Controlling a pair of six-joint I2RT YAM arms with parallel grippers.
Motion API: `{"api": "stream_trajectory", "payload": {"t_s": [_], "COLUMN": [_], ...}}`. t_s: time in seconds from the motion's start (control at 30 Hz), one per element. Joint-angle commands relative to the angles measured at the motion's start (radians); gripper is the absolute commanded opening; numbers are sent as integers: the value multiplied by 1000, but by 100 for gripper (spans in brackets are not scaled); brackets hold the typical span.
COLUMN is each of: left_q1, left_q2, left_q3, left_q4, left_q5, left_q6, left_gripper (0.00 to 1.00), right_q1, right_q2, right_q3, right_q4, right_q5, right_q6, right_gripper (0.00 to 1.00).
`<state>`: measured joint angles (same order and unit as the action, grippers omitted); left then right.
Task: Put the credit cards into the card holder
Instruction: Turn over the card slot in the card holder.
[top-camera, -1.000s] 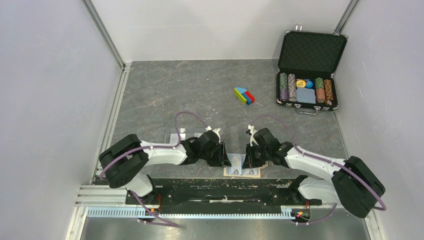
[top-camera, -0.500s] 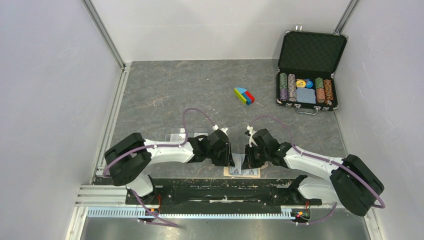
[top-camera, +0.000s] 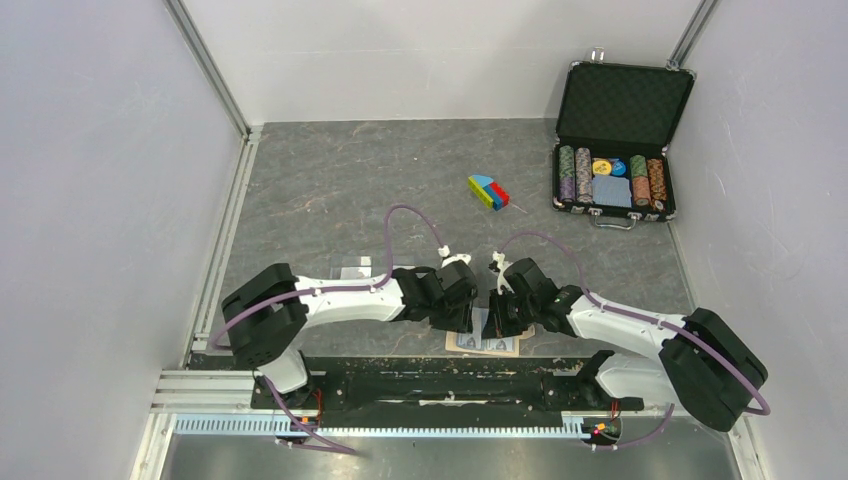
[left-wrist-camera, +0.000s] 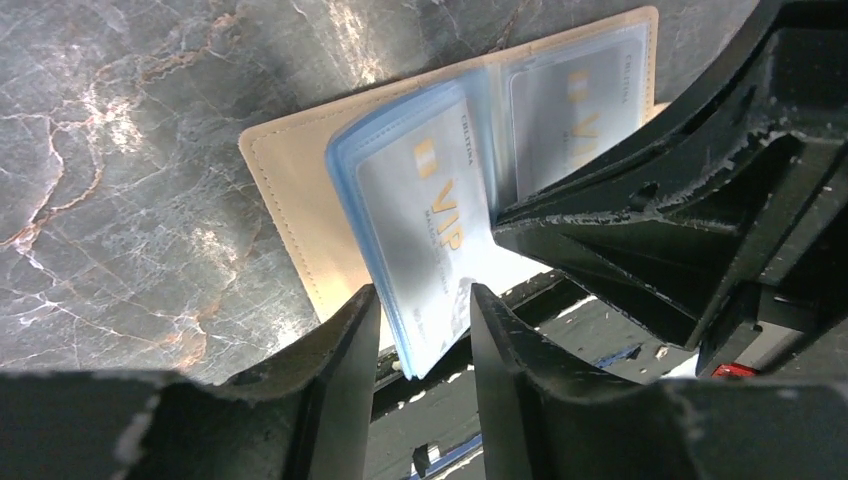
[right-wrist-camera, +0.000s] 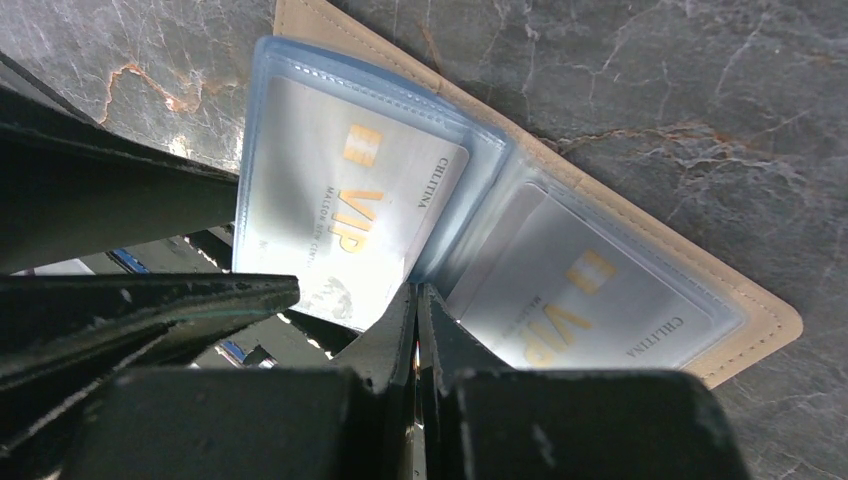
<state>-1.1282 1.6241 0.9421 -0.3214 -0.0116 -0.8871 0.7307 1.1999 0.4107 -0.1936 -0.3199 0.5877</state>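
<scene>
The tan card holder (left-wrist-camera: 285, 190) lies open on the table near the front edge; it also shows in the top view (top-camera: 483, 343) and the right wrist view (right-wrist-camera: 745, 305). One credit card (left-wrist-camera: 425, 205) with a gold chip sits in a raised blue-white pocket leaf, also in the right wrist view (right-wrist-camera: 340, 215). A second card (right-wrist-camera: 590, 300) sits in the flat right pocket. My left gripper (left-wrist-camera: 425, 330) is open, with the lower edge of the raised leaf between its fingers. My right gripper (right-wrist-camera: 415, 310) is shut, with its tips at the holder's fold between the two pockets.
A black poker-chip case (top-camera: 615, 150) stands open at the back right. A small coloured block toy (top-camera: 488, 192) lies mid-table. A pale translucent flat piece (top-camera: 352, 270) lies just beyond my left arm. The black base rail (top-camera: 430, 385) runs just before the holder.
My left arm has moved slightly right, keeping its gripper over the card holder beside my right gripper. The right arm has barely moved.
</scene>
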Motion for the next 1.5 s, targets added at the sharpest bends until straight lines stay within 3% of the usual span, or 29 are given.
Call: {"api": "stream_trajectory", "payload": {"t_s": [0.0,0.37,0.5,0.63,0.83,1.47], "left_q1": [-32,-61,-62,-62,-63,-61], "left_q2": [31,64,58,71,117,161], "left_q3": [86,165,153,141,152,145], "left_q4": [-102,-248,-203,-128,-126,-189], "left_q5": [-82,-203,-176,-110,-100,-151], "left_q6": [77,95,105,101,105,57], "left_gripper": [46,51,51,43,42,51], "right_q1": [9,13,13,15,17,19], "right_q2": [10,12,14,15,13,25], "right_q3": [-14,-15,-15,-13,-18,-9], "right_q4": [11,11,12,12,12,8], "right_q5": [13,14,13,13,14,10], "right_q6": [4,3,3,5,5,3], "right_gripper": [0,0,0,0,0,0]}}
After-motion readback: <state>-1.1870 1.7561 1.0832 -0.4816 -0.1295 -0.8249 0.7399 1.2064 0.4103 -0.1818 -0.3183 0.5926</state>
